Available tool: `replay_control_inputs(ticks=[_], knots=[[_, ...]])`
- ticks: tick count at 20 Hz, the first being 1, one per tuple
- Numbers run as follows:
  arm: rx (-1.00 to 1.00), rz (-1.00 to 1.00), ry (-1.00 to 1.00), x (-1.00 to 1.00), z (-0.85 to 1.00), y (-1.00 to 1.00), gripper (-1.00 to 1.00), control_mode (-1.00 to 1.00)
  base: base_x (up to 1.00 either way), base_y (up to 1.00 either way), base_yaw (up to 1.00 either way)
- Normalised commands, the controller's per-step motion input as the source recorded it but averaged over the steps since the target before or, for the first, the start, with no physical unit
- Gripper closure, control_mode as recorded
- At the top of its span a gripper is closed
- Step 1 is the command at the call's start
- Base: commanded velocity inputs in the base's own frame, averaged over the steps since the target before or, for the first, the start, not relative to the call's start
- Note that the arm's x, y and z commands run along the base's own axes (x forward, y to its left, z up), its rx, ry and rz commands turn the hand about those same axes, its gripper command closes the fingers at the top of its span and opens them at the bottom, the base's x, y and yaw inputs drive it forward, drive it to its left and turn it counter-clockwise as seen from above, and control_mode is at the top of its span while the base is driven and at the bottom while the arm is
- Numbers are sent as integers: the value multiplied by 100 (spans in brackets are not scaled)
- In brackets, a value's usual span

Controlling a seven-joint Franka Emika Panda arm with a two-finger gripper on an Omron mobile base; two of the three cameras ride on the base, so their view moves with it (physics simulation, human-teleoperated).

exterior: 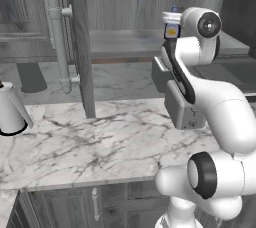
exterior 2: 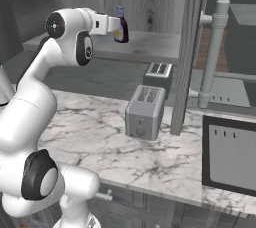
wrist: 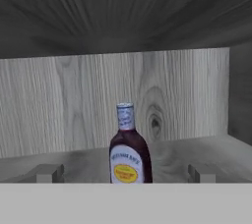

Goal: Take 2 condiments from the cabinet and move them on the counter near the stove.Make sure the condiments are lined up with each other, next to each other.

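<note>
1. Standing upright on the inner shelf [wrist: 197, 152] of the cabinet [wrist: 74, 95] is the sauce bottle [wrist: 129, 154], dark brown with a yellow label and a blue cap, just ahead of the tool [wrist: 125, 173].
2. The tool's jaws are spread wide apart, one finger [wrist: 47, 173] on each side of the bottle, neither touching it.
3. From the right base view the bottle [exterior 2: 120, 26] sits directly off the end of the white arm, against the wood-grain back wall.
4. The cabinet door [exterior: 82, 47] hangs open, edge-on, its long pale bar handle [exterior: 57, 37] facing outward.
5. Below lies the worktop [exterior 2: 100, 142], white marble with grey veins, over grey cupboard fronts.
6. A grey toaster [exterior 2: 144, 112] sits on the worktop beneath the shelf.
7. A white paper towel roll stands at the left edge of the left base view.
8. A dark panel [exterior 2: 230, 154] fills the right edge of the right base view.
</note>
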Motion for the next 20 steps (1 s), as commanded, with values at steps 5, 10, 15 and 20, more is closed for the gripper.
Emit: replay_control_inputs(ticks=[5, 10, 15, 20], knots=[[0, 0, 0, 24, 0, 0, -100, -100, 0, 0, 0], [0, 0, 0, 21, 0, 0, -100, -100, 0, 0, 0], [0, 0, 0, 16, 0, -1, -100, -100, 0, 0, 0], [0, 0, 0, 22, 0, -4, -100, -100, 0, 0, 0]])
